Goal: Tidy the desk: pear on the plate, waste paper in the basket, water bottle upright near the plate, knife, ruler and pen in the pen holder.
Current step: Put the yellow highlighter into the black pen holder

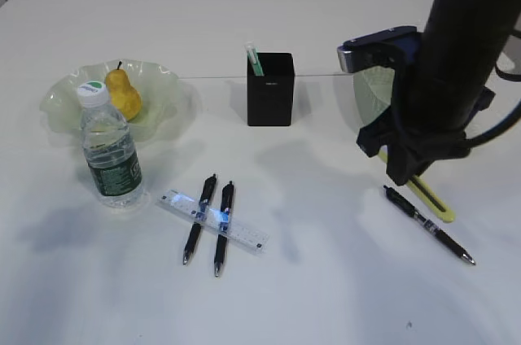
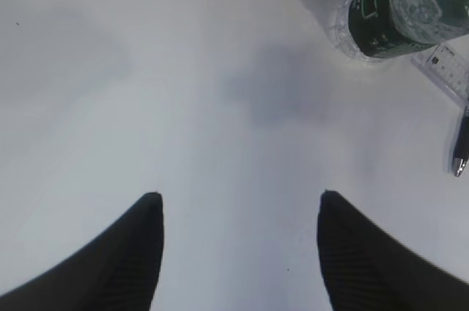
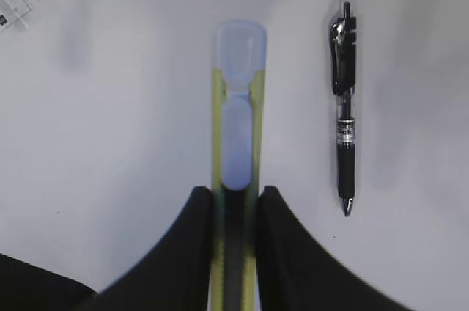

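My right gripper (image 3: 238,194) is shut on the yellow knife (image 3: 238,105), which runs straight out between its fingers; in the exterior view the knife (image 1: 434,201) shows low over the desk (image 1: 326,280) under that arm. A black pen (image 3: 344,127) lies just right of it. My left gripper (image 2: 238,197) hangs open over bare desk, with the upright water bottle (image 2: 403,10) beyond it. The pear (image 1: 122,93) sits on the plate (image 1: 167,85). The ruler (image 1: 213,219) lies on top of two pens (image 1: 199,219). The pen holder (image 1: 269,89) stands mid-desk. The basket (image 1: 370,93) is mostly hidden behind the right arm. Waste paper is out of view.
A green-and-white stick (image 1: 254,60) stands in the pen holder. The bottle (image 1: 110,150) stands just in front of the plate. The right arm (image 1: 456,52) blocks much of the right side of the exterior view.
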{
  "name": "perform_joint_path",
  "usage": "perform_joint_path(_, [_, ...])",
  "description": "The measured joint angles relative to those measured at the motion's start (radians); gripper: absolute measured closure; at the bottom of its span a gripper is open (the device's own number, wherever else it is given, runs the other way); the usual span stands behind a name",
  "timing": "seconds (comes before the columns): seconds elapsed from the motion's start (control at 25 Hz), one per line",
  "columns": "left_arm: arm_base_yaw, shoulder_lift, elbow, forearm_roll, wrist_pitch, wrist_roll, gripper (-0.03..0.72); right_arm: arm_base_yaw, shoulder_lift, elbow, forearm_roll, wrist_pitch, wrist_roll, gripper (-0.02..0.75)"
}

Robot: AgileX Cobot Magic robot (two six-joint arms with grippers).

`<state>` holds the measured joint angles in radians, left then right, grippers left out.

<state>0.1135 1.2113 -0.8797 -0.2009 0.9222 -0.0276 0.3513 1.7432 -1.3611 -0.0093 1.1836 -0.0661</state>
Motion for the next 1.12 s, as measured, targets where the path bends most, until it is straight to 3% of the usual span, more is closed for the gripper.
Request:
perform_joint_path(0.56, [0.000,0.000,0.000,0.000,0.012,0.000,0.221,0.000,-0.048,0.074,0.009,-0.498,-0.009,0.632])
perform_joint_path(1.12, [0.000,0.000,0.000,0.000,0.038,0.000,0.221,0.000,0.037,0.076,0.009,-1.133,-0.010,0.632])
